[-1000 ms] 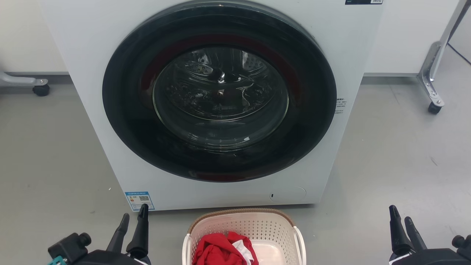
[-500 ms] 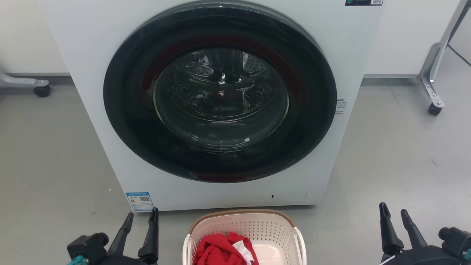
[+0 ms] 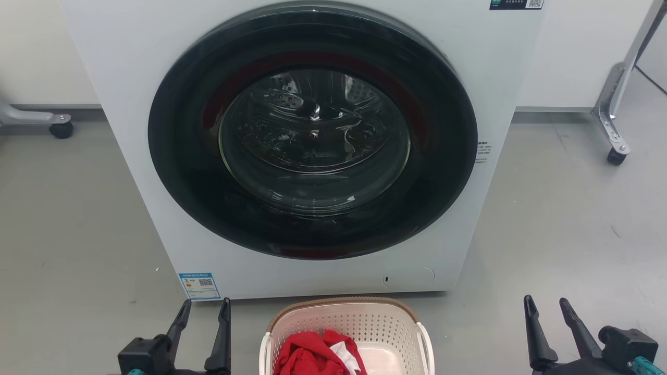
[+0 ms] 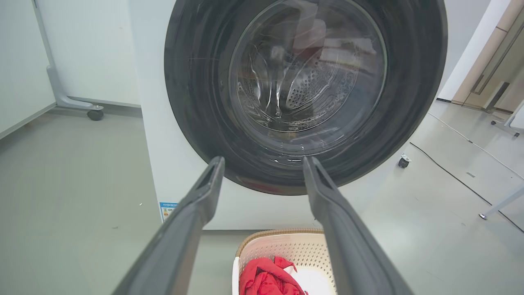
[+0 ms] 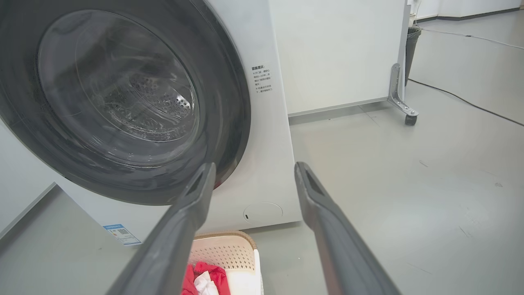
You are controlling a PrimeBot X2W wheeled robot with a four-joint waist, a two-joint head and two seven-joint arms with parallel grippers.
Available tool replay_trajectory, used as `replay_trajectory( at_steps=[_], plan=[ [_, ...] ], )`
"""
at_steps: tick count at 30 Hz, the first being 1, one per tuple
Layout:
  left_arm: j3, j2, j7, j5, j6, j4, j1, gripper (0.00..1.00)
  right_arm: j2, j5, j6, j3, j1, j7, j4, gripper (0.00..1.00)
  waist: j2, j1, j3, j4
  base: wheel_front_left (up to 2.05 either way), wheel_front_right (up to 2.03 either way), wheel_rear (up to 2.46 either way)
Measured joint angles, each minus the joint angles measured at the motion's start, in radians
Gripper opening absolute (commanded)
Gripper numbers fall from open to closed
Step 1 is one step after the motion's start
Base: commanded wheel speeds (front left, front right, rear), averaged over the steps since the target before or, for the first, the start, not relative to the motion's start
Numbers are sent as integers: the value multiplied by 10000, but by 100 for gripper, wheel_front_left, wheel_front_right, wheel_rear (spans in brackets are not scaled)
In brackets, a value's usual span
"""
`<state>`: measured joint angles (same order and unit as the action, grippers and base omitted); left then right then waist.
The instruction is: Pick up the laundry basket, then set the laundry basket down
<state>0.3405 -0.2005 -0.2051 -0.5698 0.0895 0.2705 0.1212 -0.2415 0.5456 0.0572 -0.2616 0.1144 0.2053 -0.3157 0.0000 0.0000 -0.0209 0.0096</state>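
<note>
The laundry basket (image 3: 359, 320), cream-white with perforated sides and a brown woven-look rim, sits on the grey floor just before the washing machine, at the bottom centre of the head view. Red and white clothes (image 3: 315, 354) lie in it. My left gripper (image 3: 206, 307) stands open to the basket's left, apart from it. To the basket's right my right gripper (image 3: 547, 304) is also open and holds nothing. The left wrist view has the basket (image 4: 286, 250) low between its open fingers (image 4: 192, 213). In the right wrist view the basket (image 5: 229, 252) sits at the bottom edge beside the left finger (image 5: 188, 209).
A white washing machine (image 3: 130, 62) with a closed round dark glass door (image 3: 312, 130) stands right behind the basket. Wheeled metal frame legs stand at the far left (image 3: 57, 125) and far right (image 3: 615, 151). A black cable (image 4: 454, 174) runs over the floor on the right.
Both grippers have shifted inward toward the basket and turned. The basket has stayed in place.
</note>
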Motion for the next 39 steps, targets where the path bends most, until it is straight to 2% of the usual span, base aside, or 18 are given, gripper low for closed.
replay_trajectory(
  at_steps=[12, 39],
  plan=[
    [272, -21, -405, 1542, 349, 130, -3, 100, -171, -1333, 320, -384, 3, 433, -261, 100, 0, 0, -16, -13, 0, 0, 0],
    [-391, 337, -151, 1948, 351, 506, -67, 100, -174, -1432, 322, -299, 6, 439, -570, 100, 0, 0, -10, 23, 0, 0, 0]
  ],
)
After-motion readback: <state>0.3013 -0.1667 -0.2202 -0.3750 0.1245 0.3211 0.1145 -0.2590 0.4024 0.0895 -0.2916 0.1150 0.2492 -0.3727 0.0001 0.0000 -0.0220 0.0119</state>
